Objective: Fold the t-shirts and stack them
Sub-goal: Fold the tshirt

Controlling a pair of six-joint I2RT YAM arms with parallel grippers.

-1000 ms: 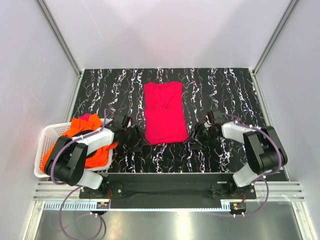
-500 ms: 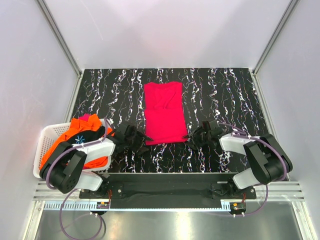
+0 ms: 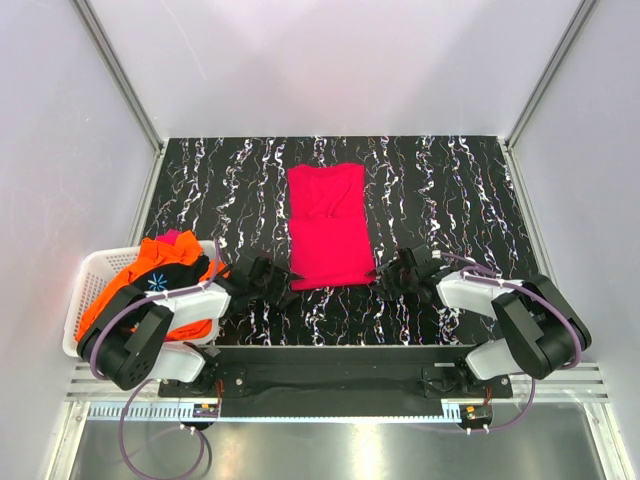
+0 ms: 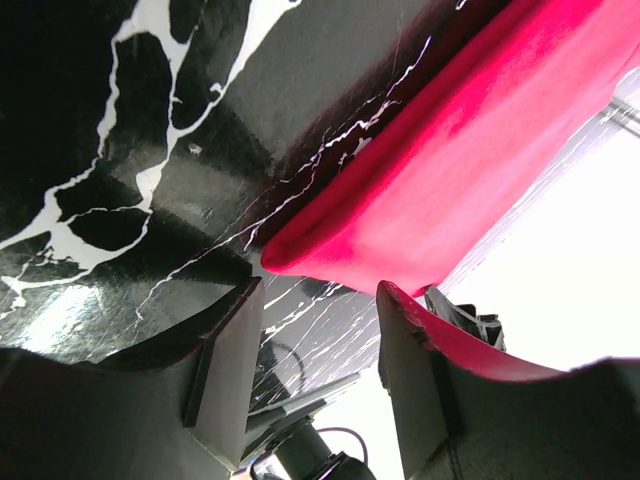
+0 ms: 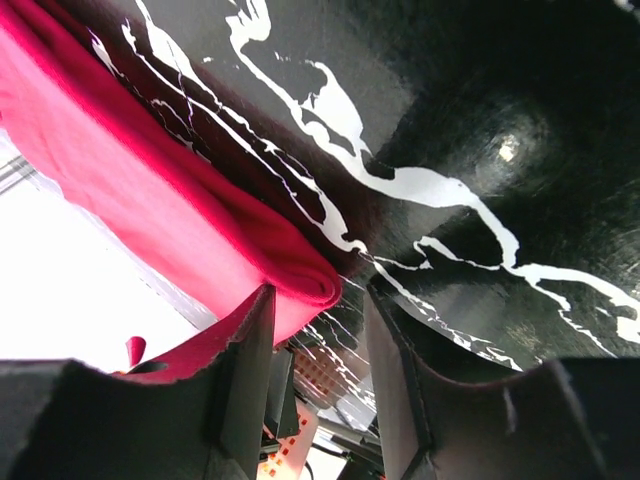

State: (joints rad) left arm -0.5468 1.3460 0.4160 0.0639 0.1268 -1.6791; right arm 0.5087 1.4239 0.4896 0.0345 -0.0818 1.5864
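Note:
A magenta-red t-shirt (image 3: 326, 225), folded into a long strip, lies flat in the middle of the black marbled table (image 3: 450, 190). My left gripper (image 3: 281, 284) is open, low on the table at the shirt's near left corner. In the left wrist view (image 4: 315, 335) that corner (image 4: 440, 190) lies just ahead of the jaws. My right gripper (image 3: 387, 278) is open at the near right corner. In the right wrist view (image 5: 318, 335) the folded corner (image 5: 305, 280) sits at the mouth of the jaws. An orange shirt (image 3: 150, 258), a black one (image 3: 180, 270) and a pink one (image 3: 172, 234) lie in the basket.
A white slatted basket (image 3: 92, 275) stands at the table's near left, beside the left arm. Grey enclosure walls with metal posts (image 3: 120, 80) close in the table on three sides.
Both arms have moved slightly toward the shirt's near corners. The shirt has not moved.

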